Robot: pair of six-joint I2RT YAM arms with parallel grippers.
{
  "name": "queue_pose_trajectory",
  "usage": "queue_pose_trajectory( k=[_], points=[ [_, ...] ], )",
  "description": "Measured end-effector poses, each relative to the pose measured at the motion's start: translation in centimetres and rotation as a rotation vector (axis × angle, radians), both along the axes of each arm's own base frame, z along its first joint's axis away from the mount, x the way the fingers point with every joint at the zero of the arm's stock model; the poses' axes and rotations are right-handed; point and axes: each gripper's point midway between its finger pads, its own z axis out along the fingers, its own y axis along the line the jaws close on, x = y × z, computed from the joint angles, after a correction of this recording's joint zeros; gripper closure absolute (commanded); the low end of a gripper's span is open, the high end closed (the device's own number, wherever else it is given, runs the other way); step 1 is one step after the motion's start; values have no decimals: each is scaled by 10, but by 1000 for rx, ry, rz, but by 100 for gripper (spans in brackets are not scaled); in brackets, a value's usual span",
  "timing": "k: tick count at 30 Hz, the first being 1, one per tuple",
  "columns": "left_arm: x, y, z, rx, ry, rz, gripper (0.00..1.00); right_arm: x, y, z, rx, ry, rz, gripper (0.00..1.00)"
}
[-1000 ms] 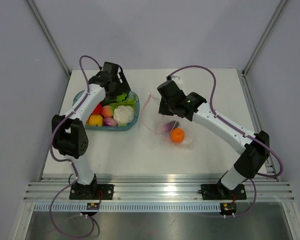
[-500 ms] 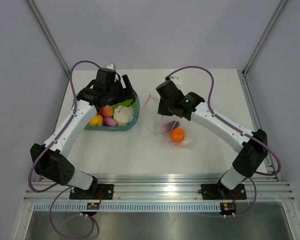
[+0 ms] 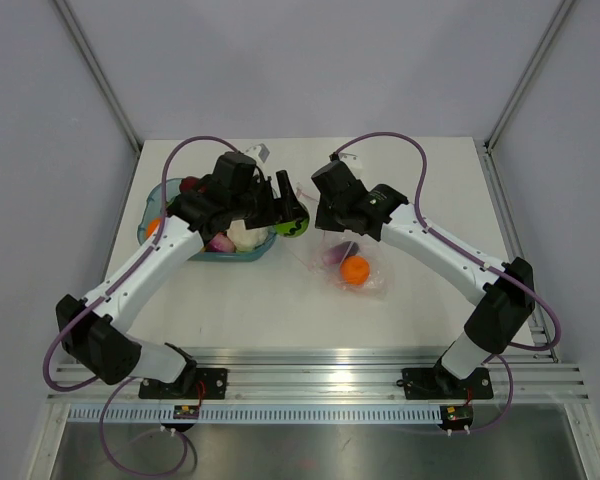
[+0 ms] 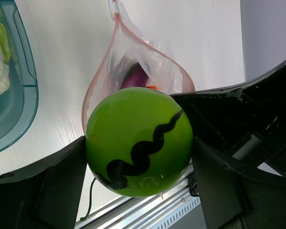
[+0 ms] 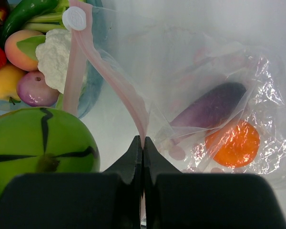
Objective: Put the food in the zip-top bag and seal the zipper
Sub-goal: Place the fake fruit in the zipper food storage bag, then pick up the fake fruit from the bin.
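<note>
Left claw (image 4: 139, 164) is clamped on round green black-striped toy fruit (image 4: 133, 124); right claw (image 5: 143, 151) is pinched shut on clear plastic bag's (image 5: 219, 62) pink-red zipper strip (image 5: 128, 102). Loading is judged in hand; insertion through the mouth is required next.

teal tray (image 4: 32, 90) cut by edge, green melon (image 5: 38, 152) half cropped

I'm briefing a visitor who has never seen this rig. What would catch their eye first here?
First, the green ball with black wavy stripes, clamped in the left gripper right at the open mouth of the zip-top bag. Next, the right gripper pinching the bag's pink zipper, with a purple piece and an orange ball already inside. The teal tray of colourful food sits further left.
</note>
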Motion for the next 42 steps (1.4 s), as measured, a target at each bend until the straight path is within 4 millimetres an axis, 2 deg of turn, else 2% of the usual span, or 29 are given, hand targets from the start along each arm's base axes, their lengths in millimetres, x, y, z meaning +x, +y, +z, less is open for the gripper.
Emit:
queue_pose_trajectory(
  k=[1, 5, 12, 17, 20, 23, 27, 29, 36, 40, 42],
  points=[
    [0, -1, -2, -3, 5, -3, 20, 0, 0, 0, 0, 0, 0, 100],
    [3, -6, -12, -5, 30, -4, 1, 0, 0, 0, 0, 0, 0, 100],
    [4, -12, -24, -9, 71, -16, 1, -1, 0, 2, 7, -1, -1, 100],
    [4, -11, -22, -4, 71, -14, 1, -1, 1, 2, 12, 3, 1, 100],
    [9, -4, -14, -2, 54, -2, 4, -2, 1, 3, 13, 1, 1, 100],
    [23, 21, -1, -11, 22, 57, 5, -2, 0, 6, 18, -4, 1, 100],
    [45, 80, 9, 1, 4, 204, 4, -4, -1, 10, 26, -11, 2, 100],
    [53, 104, 8, 16, 3, 262, 4, -5, -2, 13, 33, -15, 4, 100],
    [64, 163, -9, 149, 47, 397, 2, -11, -8, 37, 71, -57, 10, 100],
    [77, 203, -30, 309, 89, 497, 1, -12, -10, 44, 80, -73, 6, 100],
    [84, 216, -42, 381, 118, 520, 1, -13, -11, 42, 77, -70, 6, 100]
  ],
)
